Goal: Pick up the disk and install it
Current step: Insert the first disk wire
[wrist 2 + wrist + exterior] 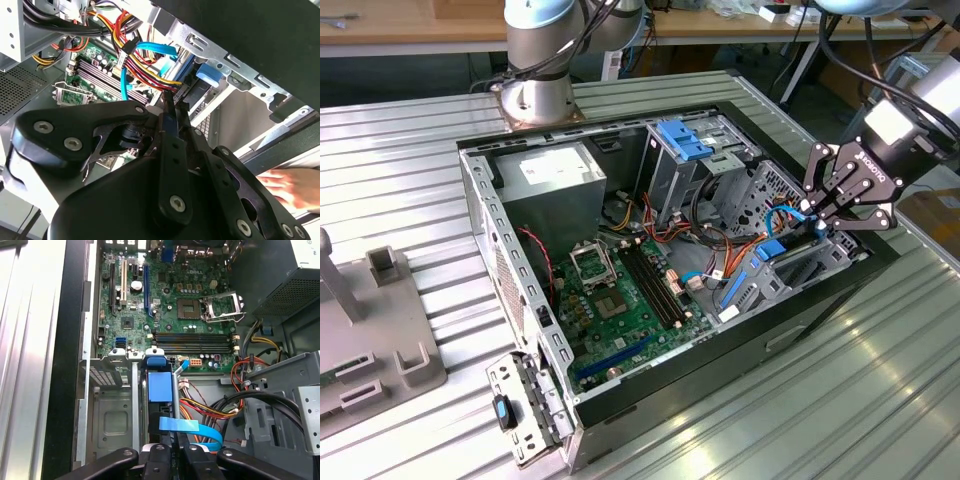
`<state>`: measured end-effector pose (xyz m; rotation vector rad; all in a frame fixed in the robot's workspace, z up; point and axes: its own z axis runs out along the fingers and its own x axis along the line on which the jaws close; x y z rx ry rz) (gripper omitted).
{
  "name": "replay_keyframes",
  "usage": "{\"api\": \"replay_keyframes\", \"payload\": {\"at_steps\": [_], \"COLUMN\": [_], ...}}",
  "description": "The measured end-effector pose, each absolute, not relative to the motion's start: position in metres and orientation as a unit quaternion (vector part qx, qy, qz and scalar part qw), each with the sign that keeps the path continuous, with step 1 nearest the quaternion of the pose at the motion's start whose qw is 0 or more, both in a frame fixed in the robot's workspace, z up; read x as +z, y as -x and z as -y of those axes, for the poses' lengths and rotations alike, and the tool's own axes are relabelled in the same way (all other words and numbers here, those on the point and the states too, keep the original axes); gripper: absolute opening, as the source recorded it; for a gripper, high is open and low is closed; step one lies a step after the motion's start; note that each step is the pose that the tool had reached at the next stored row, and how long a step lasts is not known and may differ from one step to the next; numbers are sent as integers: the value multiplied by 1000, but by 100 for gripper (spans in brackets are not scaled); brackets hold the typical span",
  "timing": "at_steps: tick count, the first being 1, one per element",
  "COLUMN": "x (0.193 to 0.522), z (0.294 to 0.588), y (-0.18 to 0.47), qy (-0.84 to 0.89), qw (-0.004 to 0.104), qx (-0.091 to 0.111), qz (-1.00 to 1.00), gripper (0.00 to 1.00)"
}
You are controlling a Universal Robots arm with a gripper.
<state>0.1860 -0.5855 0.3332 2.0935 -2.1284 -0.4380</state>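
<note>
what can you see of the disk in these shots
The disk stands on edge in a slot of the grey metal drive cage, beside the motherboard. Mostly its blue plastic rail and tab show. A light-blue flat cable crosses its near end, where the shut gripper sits; contact is unclear.

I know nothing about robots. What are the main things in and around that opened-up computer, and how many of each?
Open computer case: 1
Green circuit board: 1
Grey power supply box: 1
Robot hand: 1
Total: 4
</note>
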Motion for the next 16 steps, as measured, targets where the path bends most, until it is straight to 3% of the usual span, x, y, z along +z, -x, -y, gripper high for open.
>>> {"api": "replay_keyframes", "payload": {"at_steps": [2, 4, 5, 11, 12, 16], "x": [333, 333, 333, 347, 347, 347], "z": [586, 586, 586, 586, 586, 587], "y": [-186, -186, -186, -186, -185, -183], "qy": [-692, -692, -692, -693, -693, -696], "qw": [62, 62, 62, 62, 59, 30], "qx": [-145, -145, -145, -145, -145, -163], "qz": [704, 704, 704, 704, 704, 699], "gripper": [23, 23, 30, 30, 30, 30]}}
